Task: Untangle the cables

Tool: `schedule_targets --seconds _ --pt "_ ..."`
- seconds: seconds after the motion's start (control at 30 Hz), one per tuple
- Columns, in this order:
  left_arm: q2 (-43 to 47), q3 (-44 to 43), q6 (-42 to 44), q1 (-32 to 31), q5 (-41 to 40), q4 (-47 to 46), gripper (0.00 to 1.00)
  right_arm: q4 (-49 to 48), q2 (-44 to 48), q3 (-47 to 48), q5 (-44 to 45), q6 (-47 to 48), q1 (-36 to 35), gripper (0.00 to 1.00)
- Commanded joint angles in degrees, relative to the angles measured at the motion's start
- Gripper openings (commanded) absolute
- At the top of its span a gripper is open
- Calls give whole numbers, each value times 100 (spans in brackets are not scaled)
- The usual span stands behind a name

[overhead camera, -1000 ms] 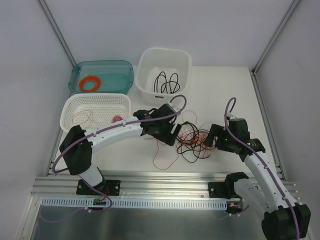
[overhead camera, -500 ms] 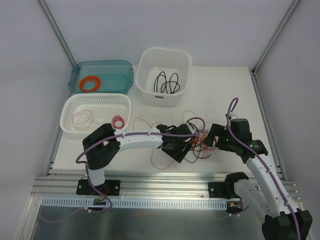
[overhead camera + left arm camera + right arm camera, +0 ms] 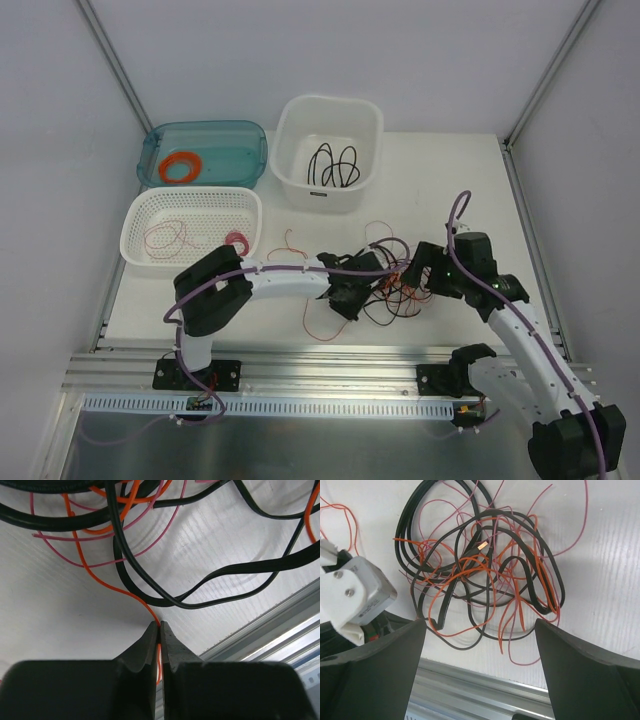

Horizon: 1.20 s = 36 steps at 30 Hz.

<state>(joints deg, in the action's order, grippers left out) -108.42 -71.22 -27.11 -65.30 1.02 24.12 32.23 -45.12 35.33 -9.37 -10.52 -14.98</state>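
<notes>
The cables (image 3: 395, 288) lie in one loose tangle of black, orange and pink-red wires on the white table between my two grippers. My left gripper (image 3: 356, 296) sits at the tangle's left edge. In the left wrist view this gripper (image 3: 160, 626) is shut on a thin orange cable (image 3: 145, 605), which runs up from the fingertips into the tangle under a black loop (image 3: 185, 605). My right gripper (image 3: 420, 272) hangs over the tangle's right side. Seen from the right wrist, that gripper (image 3: 480, 625) stands wide open above the cables (image 3: 485, 570), with nothing between its fingers.
A white tub (image 3: 290, 175) holding a black cable stands at the back. Left of it is a teal tray (image 3: 250, 140) with an orange ring. A white basket (image 3: 140, 215) holds a red wire and a pink ring. A metal rail (image 3: 330, 360) runs along the near edge.
My left arm has swung right and down to the tangle's left edge, and its jaws have closed on the orange cable. The right gripper has opened slightly and stayed over the tangle.
</notes>
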Motion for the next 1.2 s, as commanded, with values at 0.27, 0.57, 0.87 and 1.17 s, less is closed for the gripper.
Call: schedule_targets --seconds 0.27,0.57,0.87,1.17 --pt "1498 232 22 34 -198 250 0 -1025 -1743 -44 1095 -678 -734 89" --pt "2764 -234 215 939 -155 1279 0 -991 -2361 -114 1507 -828 -743 40" --pt "3626 -1927 742 1941 -470 2657 0 -718 -2405 -220 1728 -829 -488 5" --pt "3627 -3179 997 2293 -629 3151 0 -367 -1957 -273 1851 -732 74 2"
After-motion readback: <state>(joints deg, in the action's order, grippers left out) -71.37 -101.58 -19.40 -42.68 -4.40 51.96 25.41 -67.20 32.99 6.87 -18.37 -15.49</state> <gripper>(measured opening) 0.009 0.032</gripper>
